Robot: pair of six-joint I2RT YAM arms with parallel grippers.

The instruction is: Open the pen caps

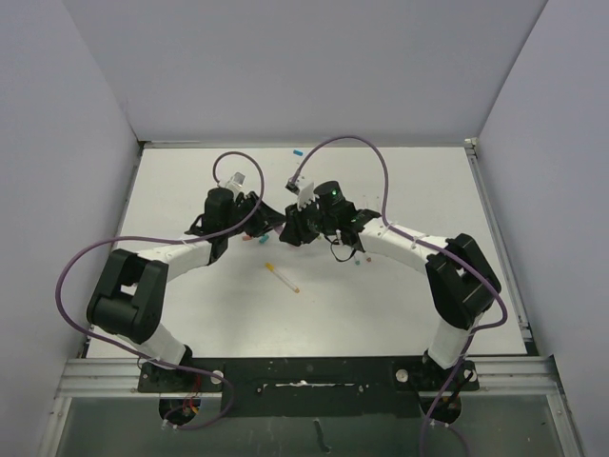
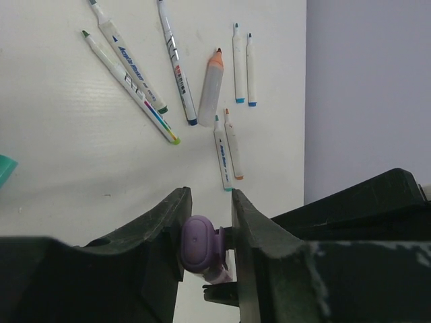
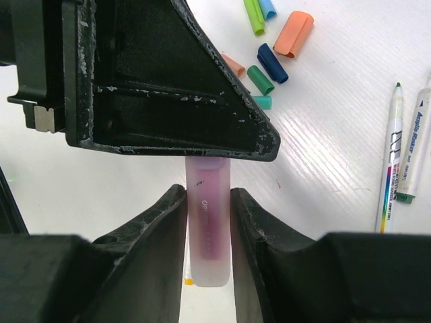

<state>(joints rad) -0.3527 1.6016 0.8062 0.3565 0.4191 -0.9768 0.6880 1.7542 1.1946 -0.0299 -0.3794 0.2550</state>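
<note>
The two arms meet over the middle of the worktop [image 1: 381, 314]. The left fingers [image 2: 176, 219] are clenched on the lilac cap [image 2: 199, 243], and the right fingers [image 3: 168, 219] grasp the lilac highlighter [image 3: 210, 235] by its barrel. The left arm's finger block hides the joint, so it cannot be told whether cap and barrel are apart. Beyond the left fingers lie uncapped pens [image 2: 174, 60] and a salmon highlighter [image 2: 210, 91] with a bare tip. Loose caps [image 3: 273, 63], orange, navy, green and teal, lie close together beyond the right fingers. A yellow-ended pen [image 1: 283, 277] lies alone, nearer the bases
</note>
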